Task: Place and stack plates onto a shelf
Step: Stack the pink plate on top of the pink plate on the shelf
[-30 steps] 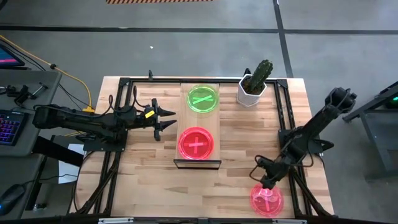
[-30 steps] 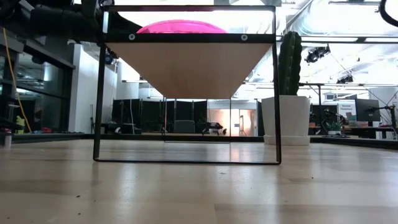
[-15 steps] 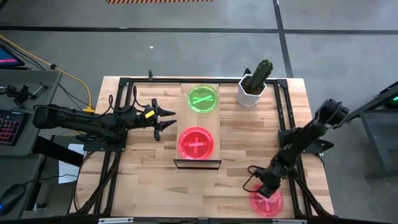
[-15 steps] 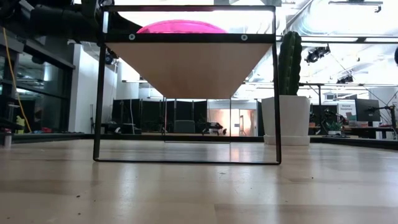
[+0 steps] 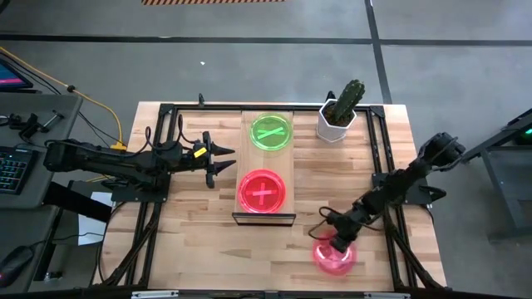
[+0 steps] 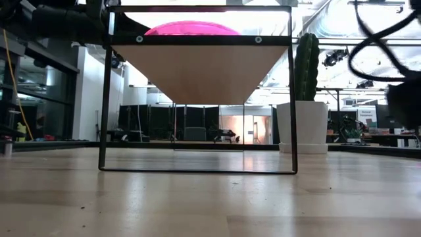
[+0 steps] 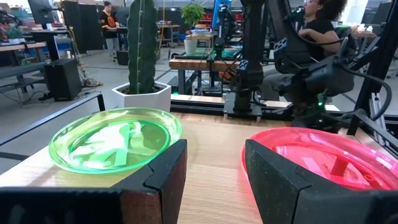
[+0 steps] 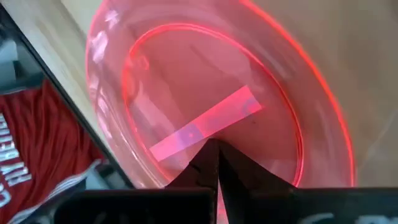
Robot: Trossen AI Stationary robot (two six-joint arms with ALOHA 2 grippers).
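Note:
A pink plate with a bar mark lies flat on the tabletop near its near right corner. My right gripper stands over it with its fingers shut; the right wrist view shows their tips together inside the plate. The shelf carries a green plate at its far end and a red plate at its near end, both flat on the plank. My left gripper hovers open just left of the shelf, level with the two plates. My right gripper presses its shut fingertips down on the pink plate's inner floor, next to the bar mark. The fingers come slanting from above and from the table's right. The plate lies flat on the tabletop.
A white pot with a cactus stands at the far edge, right of the shelf. Dark frame rails run along the table's left and right sides. The low view shows the shelf's frame and a pink plate on top.
My right gripper came down onto the pink plate, then moved toward the table's left. The plate slid with it along the tabletop, leftward and a little toward the far edge, staying flat.

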